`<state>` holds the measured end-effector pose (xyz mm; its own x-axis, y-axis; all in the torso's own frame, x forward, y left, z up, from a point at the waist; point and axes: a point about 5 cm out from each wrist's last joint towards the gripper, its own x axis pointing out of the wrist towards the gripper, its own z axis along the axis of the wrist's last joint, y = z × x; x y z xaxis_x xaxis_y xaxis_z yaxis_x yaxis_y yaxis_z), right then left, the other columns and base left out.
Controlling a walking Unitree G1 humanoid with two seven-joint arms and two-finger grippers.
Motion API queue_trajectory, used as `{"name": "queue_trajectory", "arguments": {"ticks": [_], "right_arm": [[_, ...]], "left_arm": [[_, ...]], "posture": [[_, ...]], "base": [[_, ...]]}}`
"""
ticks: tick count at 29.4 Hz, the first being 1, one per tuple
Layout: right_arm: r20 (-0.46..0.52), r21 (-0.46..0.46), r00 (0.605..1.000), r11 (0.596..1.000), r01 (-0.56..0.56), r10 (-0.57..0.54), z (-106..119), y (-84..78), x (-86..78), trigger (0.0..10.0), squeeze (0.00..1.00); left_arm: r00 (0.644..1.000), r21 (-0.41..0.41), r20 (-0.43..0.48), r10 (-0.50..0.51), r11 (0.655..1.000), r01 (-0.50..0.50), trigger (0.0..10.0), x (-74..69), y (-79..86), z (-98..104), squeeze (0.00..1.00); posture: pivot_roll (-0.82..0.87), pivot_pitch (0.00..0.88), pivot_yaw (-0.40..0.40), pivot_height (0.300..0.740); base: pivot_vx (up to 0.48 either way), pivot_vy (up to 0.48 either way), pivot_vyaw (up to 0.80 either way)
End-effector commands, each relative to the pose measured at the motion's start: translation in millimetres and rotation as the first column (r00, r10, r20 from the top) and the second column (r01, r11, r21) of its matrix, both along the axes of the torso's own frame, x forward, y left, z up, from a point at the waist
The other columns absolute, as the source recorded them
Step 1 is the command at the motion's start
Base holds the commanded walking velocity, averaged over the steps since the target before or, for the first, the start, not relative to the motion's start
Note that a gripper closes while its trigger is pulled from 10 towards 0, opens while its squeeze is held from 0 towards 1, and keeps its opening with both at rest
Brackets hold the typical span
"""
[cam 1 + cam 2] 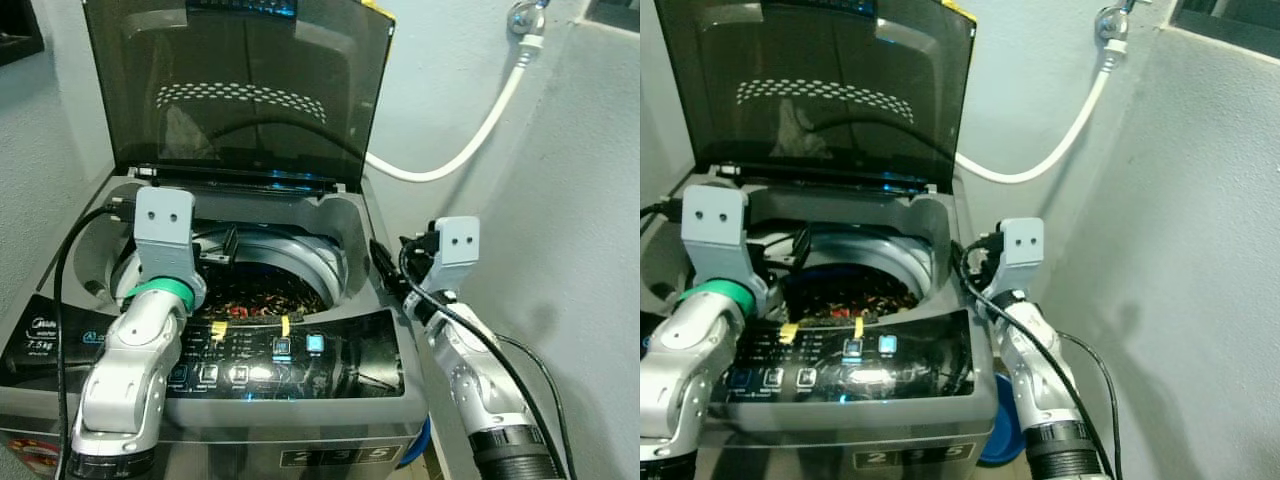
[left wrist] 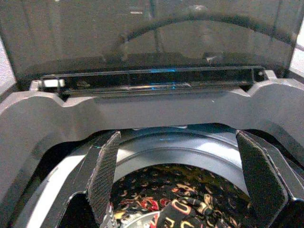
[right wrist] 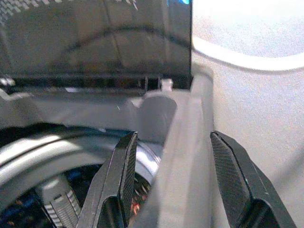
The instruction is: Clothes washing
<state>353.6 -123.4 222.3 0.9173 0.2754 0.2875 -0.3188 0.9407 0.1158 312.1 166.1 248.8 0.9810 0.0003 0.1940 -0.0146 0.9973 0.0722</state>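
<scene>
Clothes (image 1: 262,292), dark with red and gold print, lie in the drum (image 2: 180,156) of the washer (image 1: 95,420) straight ahead of us. Nearest us, its lit panel (image 1: 300,360). Beyond that, our left gripper (image 2: 178,178) hangs over the drum mouth, fingers (image 2: 104,173) spread wide, empty. Our right gripper (image 3: 173,178) sits at the washer's right rim (image 3: 183,156), fingers wide, one on each side of that edge. Farther back, the tinted lid (image 1: 240,85) stands upright. A white hose (image 1: 470,145) runs along the far-right wall (image 1: 590,200).
</scene>
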Motion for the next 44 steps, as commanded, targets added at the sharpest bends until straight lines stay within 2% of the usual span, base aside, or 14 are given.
{"name": "queue_trajectory", "arguments": {"ticks": [1, 3, 4, 7, 10, 23, 44], "right_arm": [[0.046, 0.025, 0.999, 1.000, 0.015, -0.016, 11, -2.7, -0.8, 10.0, 0.00], [0.121, 0.068, 0.993, 0.998, -0.008, -0.001, 32, 1.1, -2.6, 10.0, 0.00], [0.129, 0.066, 0.992, 0.998, -0.016, 0.007, 34, 2.2, -3.1, 10.0, 0.00], [0.134, 0.054, 0.991, 0.998, -0.026, 0.019, 34, 3.8, -3.8, 10.0, 0.00], [0.122, 0.040, 0.991, 0.998, -0.058, 0.052, 30, 9.5, -5.3, 10.0, 0.00], [0.097, 0.022, 0.990, 0.994, -0.109, 0.107, 23, 22.6, -8.8, 10.0, 0.00], [0.068, 0.011, 0.989, 0.991, -0.133, 0.132, 15, 24.0, -10.6, 10.0, 0.00]], "left_arm": [[1.000, 0.001, -0.016, -0.007, 1.000, 0.007, 10.0, 0.6, -2.4, -6, 0.00], [1.000, -0.021, 0.006, -0.017, 1.000, 0.017, 10.0, 2.4, -5.8, -3, 0.00], [1.000, -0.017, 0.012, -0.011, 1.000, 0.012, 10.0, 3.0, -6.0, -2, 0.00], [1.000, -0.020, 0.012, 0.000, 1.000, 0.000, 10.0, 3.7, -6.3, -3, 0.00], [1.000, -0.066, -0.001, 0.013, 0.998, -0.013, 10.0, 4.3, -6.7, -7, 0.00], [1.000, -0.088, 0.006, 0.021, 0.996, -0.021, 10.0, 3.1, -7.1, -10, 0.00], [1.000, -0.103, 0.027, -0.002, 0.995, 0.005, 10.0, 0.5, -9.7, -8, 0.00]], "posture": [[0.03, 0.000, -0.020, 0.740], [0.02, 0.000, -0.021, 0.740], [0.02, 0.000, -0.021, 0.740], [0.02, 0.002, -0.024, 0.740], [0.02, 0.003, -0.027, 0.740], [0.03, 0.005, -0.030, 0.740], [0.02, 0.013, -0.036, 0.740]], "base": [[0.000, 0.000, 0.00], [0.000, 0.000, 0.00], [0.000, 0.000, 0.00], [0.000, 0.000, 0.00], [0.000, 0.000, 0.00], [0.000, 0.000, 0.00], [-0.336, 0.000, 0.00]]}}
